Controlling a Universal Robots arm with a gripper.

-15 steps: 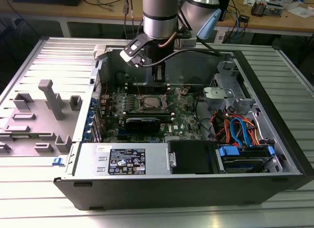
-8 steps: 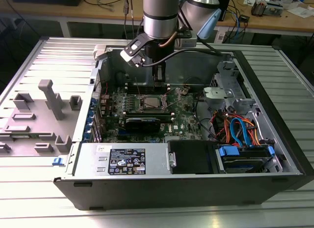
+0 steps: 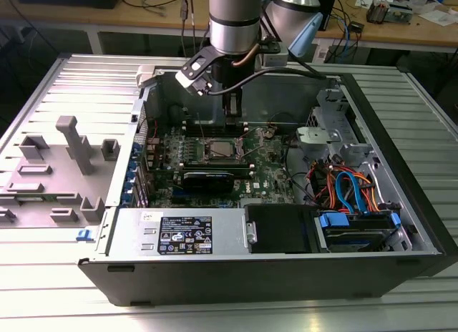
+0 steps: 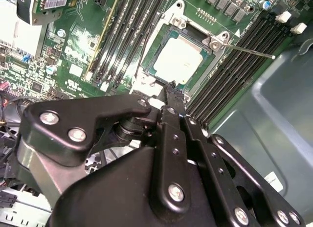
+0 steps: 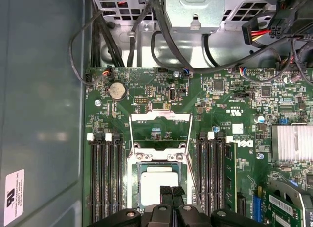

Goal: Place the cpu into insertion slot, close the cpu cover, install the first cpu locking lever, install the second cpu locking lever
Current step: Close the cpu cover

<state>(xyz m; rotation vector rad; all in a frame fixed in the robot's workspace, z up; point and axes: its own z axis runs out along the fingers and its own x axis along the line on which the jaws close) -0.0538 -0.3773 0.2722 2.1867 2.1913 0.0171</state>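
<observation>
My gripper (image 5: pixel 171 192) hangs low over the open computer case (image 3: pixel 401 225), its two black fingertips (image 5: pixel 166 190) pressed together with nothing between them that I can see, just beside the near rim of the insertion slot (image 5: pixel 156 167). The cpu (image 5: pixel 156 182) lies flat inside that slot, silver top up, and looks squarely seated in both wrist views. Beyond it the cpu cover (image 5: pixel 159 116) stands swung open, green board showing through its window. A thin wire lever (image 4: pixel 249 52) sticks out past the socket corner, free of any catch.

I judge the cpu light, stiff and easily damaged on its underside. Any grip belongs on its opposite edges, never pressing on the lid. The cover looks thin, rigid and hinged. I would take it on its far crossbar, clear of the window. The lever seems springy and slick under closed fingers.
</observation>
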